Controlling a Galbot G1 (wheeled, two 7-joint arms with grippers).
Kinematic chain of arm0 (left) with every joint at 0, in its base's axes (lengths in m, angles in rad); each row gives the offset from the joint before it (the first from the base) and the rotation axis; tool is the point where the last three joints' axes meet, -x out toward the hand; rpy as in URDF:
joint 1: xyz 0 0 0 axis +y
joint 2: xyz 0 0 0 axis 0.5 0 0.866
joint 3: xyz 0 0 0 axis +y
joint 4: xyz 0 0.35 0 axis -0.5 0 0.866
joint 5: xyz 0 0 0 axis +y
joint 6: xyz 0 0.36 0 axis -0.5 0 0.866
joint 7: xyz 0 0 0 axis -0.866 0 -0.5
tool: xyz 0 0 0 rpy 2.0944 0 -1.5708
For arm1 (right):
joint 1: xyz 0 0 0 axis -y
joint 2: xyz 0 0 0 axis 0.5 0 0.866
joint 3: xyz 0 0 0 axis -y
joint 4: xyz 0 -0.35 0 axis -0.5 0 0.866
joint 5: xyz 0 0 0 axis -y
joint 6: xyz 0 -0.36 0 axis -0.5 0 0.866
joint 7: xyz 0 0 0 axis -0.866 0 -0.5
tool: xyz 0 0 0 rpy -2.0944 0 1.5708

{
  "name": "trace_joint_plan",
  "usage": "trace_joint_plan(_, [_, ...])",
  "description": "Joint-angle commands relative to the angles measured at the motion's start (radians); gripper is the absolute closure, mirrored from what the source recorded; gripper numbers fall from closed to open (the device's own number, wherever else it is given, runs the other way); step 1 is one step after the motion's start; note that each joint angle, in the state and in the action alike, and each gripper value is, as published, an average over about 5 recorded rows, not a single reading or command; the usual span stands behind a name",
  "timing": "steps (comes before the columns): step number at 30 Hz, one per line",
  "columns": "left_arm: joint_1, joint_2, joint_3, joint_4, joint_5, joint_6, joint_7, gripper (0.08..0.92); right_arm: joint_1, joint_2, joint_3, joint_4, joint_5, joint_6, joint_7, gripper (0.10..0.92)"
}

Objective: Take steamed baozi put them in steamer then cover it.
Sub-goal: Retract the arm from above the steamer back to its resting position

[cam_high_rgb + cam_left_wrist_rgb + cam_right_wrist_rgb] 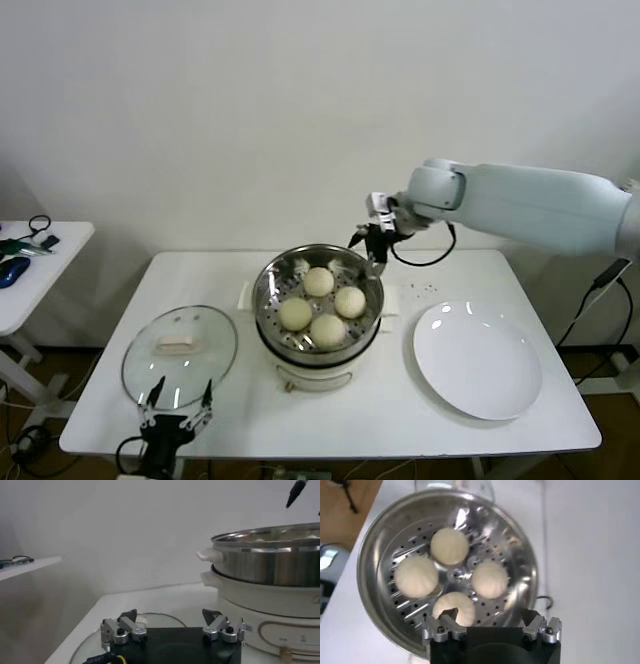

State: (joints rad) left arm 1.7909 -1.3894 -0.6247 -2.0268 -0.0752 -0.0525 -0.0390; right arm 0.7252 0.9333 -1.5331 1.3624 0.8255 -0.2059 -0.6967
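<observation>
Several cream-white steamed baozi [319, 281] lie on the perforated tray inside the steamer [268, 330], a shiny steel pot on a white base at the table's middle. My right gripper [372, 245] hangs open and empty just above the pot's far right rim. In the right wrist view it [490, 617] looks down on the baozi [449, 545] in the steamer [370, 555]. The cover [215, 340], a clear glass lid with a white handle, lies flat left of the pot. My left gripper [180, 397] stands open at the cover's near edge, empty [171, 615], with the steamer [265, 567] beyond it.
A flat white plate [478, 360] lies bare on the table right of the steamer. A small side table [40, 262] with cables and odds stands off to the left. A white wall closes the back.
</observation>
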Motion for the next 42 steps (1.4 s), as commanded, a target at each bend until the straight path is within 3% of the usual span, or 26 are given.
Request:
trace_joint_plan(1, [0.000,-0.006,-0.012,-0.025,0.063,0.001,-0.007,0.177,-0.318,-0.346,0.335,0.161,-0.039,0.203,0.342,0.203])
trace_joint_plan(10, [-0.028,-0.009,-0.023,-0.045,0.114,0.038,-0.024,0.177,-0.895,-0.449,0.891,0.232,-0.092,0.327,0.597,0.203])
trace_joint_plan(17, [-0.034,-0.019,-0.040,-0.063,0.259,0.079,-0.062,0.177,-1.358,-0.407,1.379,0.285,-0.135,0.344,0.674,0.203])
trace_joint_plan(23, [-0.029,-0.019,-0.076,-0.079,0.544,0.121,-0.071,0.177,-1.637,-0.330,1.642,0.302,-0.189,0.359,0.675,0.203])
trace_joint_plan(31, [-0.044,0.012,-0.102,-0.112,1.113,0.184,-0.010,0.177,-1.871,-0.189,1.868,0.347,-0.259,0.319,0.666,0.203])
trace_joint_plan(36, [-0.085,0.067,-0.060,-0.044,1.341,0.190,0.006,0.177,-1.946,-0.125,1.946,0.358,-0.284,0.294,0.645,0.203])
trace_joint_plan(42, [-0.188,0.111,-0.015,0.136,1.447,0.146,-0.042,0.177,-2.003,-0.081,2.007,0.342,-0.303,0.276,0.613,0.203])
